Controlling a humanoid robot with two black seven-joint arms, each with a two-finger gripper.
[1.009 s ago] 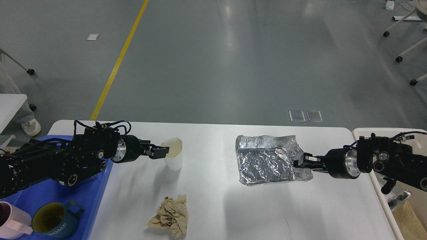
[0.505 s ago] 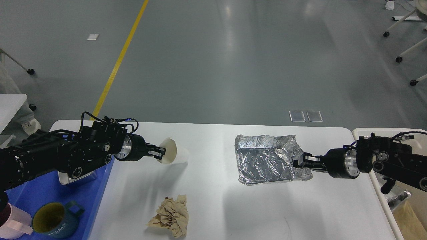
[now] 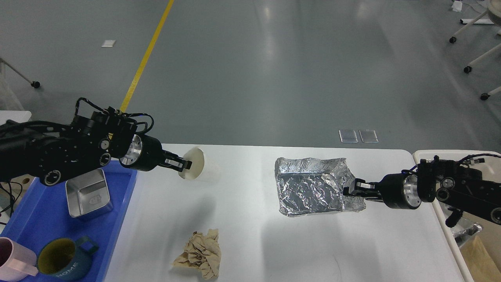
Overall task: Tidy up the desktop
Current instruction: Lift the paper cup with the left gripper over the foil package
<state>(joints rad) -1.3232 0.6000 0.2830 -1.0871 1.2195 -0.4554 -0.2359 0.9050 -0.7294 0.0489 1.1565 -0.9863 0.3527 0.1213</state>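
Note:
The white desktop (image 3: 242, 235) holds a crumpled ball of brown paper (image 3: 200, 254) at the front. My left gripper (image 3: 184, 164) is shut on the rim of a white paper cup (image 3: 193, 168), which is tipped on its side and lifted above the desktop near the far left. My right gripper (image 3: 349, 190) is shut on the right edge of a crumpled sheet of silver foil, which is held up above the desktop.
A blue tray (image 3: 23, 223) at the left holds a square metal tin (image 3: 88, 197), a dark teal mug (image 3: 60, 260) and a pink mug (image 3: 11, 264). A cream-white bin (image 3: 424, 154) stands at the right edge with foil and brown paper inside.
My left arm has lifted and swung up and back with the cup, tipping it from upright onto its side. The metal tin in the tray is now uncovered. The right gripper and foil barely moved.

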